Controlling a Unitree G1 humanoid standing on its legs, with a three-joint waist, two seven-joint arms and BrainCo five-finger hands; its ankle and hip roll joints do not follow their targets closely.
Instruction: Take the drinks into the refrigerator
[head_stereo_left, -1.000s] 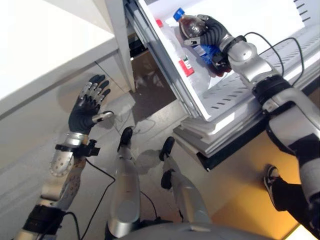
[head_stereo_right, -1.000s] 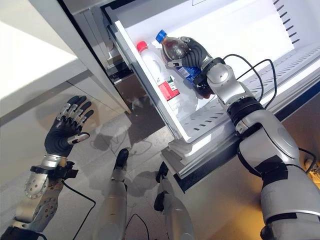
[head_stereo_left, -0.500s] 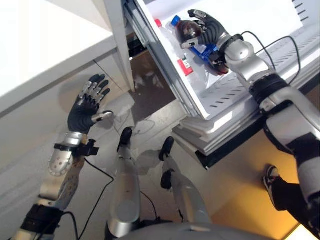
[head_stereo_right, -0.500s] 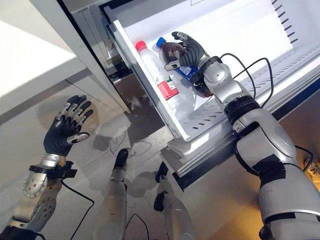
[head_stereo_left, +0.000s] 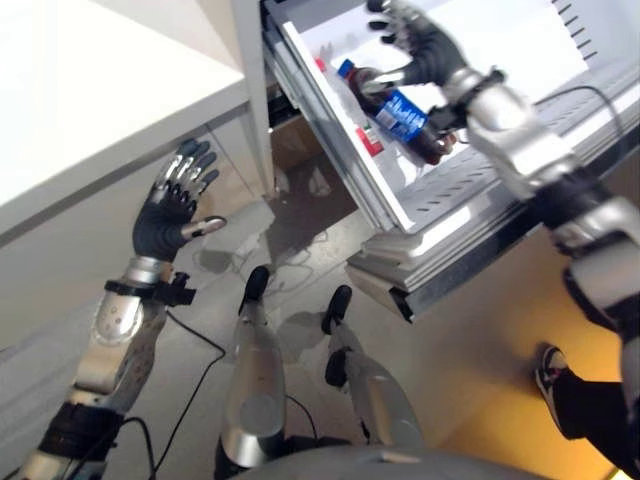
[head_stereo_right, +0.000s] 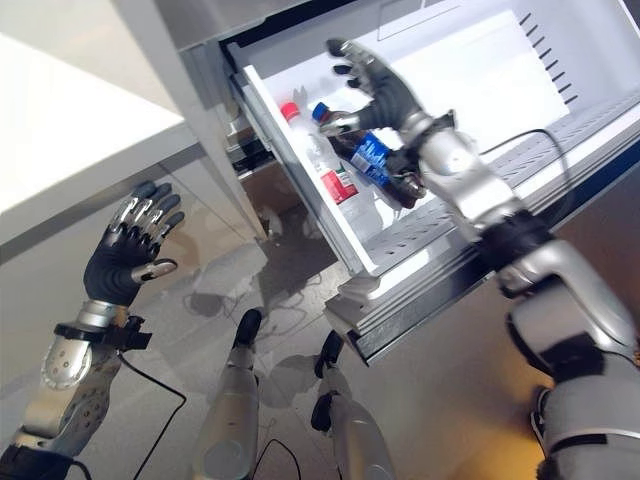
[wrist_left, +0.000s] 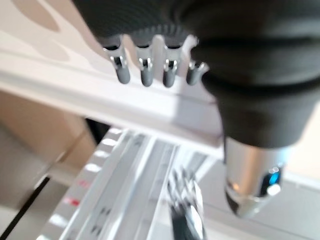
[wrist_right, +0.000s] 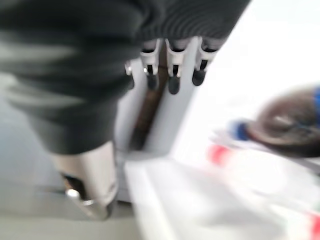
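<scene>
- Dark cola bottle (head_stereo_right: 372, 160): blue cap, blue label. It rests inside the open refrigerator drawer (head_stereo_right: 440, 215), near the drawer's left side wall. This appears a stable resting place; the wall and the neighbouring bottle serve to keep it from rolling.
- Clear bottle (head_stereo_right: 325, 170): red cap, red label. It lies just beside the cola bottle, between it and the drawer's left side wall, seemingly touching both.
- Right hand (head_stereo_right: 378, 88): held above the cola bottle's cap end, fingers spread and straight, thumb apart. It grips nothing. A small gap shows between palm and bottle. Judged: the hand is placed to clear the drawer without knocking the bottle.
- Left hand (head_stereo_left: 172, 205): raised well apart from the drawer, near the white counter (head_stereo_left: 90, 90), fingers extended and fanned, holding nothing. Judged: parked out of the working path.
- Task status, judged: both drinks visible sit within the refrigerator; placement looks complete for these two. Closing the drawer is not yet done.
- Surroundings: the drawer projects well out from the cabinet, its perforated wall (head_stereo_left: 470, 180) exposed. The white cabinet upright (head_stereo_left: 250, 90) stands between counter and drawer.
- Obstructions: the right arm lies across the drawer's rim; it would block any closing until withdrawn. A person's shoe (head_stereo_left: 550, 372) shows on the floor below the drawer's outer end.
</scene>
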